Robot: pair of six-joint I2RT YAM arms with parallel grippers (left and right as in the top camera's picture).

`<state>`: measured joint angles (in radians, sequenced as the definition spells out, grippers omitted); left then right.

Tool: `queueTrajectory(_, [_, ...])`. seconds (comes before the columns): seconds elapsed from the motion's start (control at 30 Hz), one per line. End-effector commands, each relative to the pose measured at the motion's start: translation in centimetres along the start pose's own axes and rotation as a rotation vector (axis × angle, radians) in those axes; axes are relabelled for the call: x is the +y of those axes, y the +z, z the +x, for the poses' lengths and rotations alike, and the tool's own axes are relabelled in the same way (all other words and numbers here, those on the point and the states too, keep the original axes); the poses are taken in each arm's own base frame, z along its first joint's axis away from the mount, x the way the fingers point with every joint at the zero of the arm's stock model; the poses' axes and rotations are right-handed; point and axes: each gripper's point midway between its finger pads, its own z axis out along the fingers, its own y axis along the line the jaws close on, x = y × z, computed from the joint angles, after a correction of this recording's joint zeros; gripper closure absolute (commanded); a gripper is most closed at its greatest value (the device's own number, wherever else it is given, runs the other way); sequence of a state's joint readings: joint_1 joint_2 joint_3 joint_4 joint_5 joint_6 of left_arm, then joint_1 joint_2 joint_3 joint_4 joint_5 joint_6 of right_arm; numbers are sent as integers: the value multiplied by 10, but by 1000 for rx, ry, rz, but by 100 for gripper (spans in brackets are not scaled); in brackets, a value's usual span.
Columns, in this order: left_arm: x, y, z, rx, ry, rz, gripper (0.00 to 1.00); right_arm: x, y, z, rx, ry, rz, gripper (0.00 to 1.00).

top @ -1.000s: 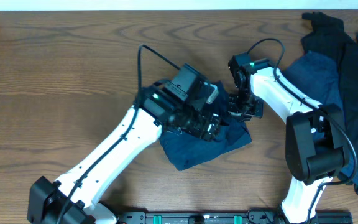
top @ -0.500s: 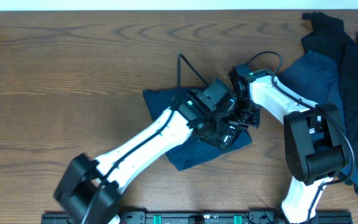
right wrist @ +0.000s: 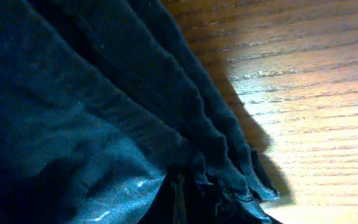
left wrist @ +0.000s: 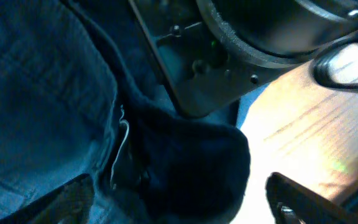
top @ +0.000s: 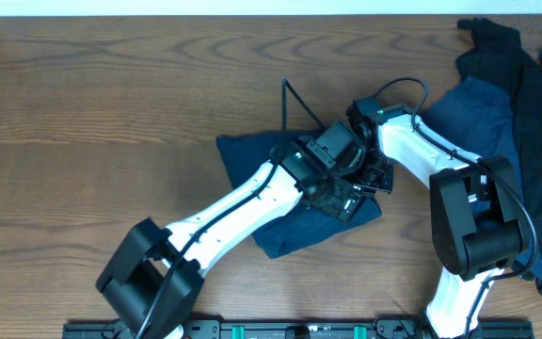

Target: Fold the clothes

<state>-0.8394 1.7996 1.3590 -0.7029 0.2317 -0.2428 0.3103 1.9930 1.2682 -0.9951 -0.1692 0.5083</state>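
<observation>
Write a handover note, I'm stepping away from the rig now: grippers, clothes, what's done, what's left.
Left gripper: open, low over the navy garment.
Right gripper: at the same garment's right edge; open or shut cannot be told.
Pile: unfolded heap at far right.
Done: navy garment lies at centre, bunched, not neatly folded.
Left: finish this fold, then the pile.

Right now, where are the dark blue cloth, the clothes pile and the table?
dark blue cloth (top: 241,153): overhead view, its uncovered corner away from the pile.
clothes pile (top: 534,122): overhead view, the near-black garment.
table (top: 102,113): overhead view, bare wood.
</observation>
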Motion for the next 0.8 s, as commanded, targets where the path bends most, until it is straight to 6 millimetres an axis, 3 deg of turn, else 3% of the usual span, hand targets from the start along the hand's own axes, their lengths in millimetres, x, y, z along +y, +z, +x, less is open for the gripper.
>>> queueTrajectory(0.0, [0, 12, 6, 22, 15, -18, 30, -1, -1, -1, -11, 7, -8, 99])
queueTrajectory(0.1, [-6, 12, 6, 19, 28, -10, 77, -1, -1, -2, -14, 6, -10, 99])
queueTrajectory(0.13, [-9, 11, 8, 26, 31, -1, 87, -1, -1, -2, -16, 6, -10, 99])
queueTrajectory(0.17, [-13, 8, 9, 30, 35, 13, 90, -1, -1, -2, -17, 7, -11, 99])
queueTrajectory(0.47, [-51, -56, -1, -122, 139, 92, 92, 1, -1, -5, -22, 34, -29, 99])
queueTrajectory(0.57, [-58, -54, 0, -127, 154, 101, 92, 4, -1, -4, -13, 36, -45, 99])
queueTrajectory(0.77, [-66, -19, 8, -72, 168, 98, 92, 7, -1, -2, -2, 42, -62, 99])
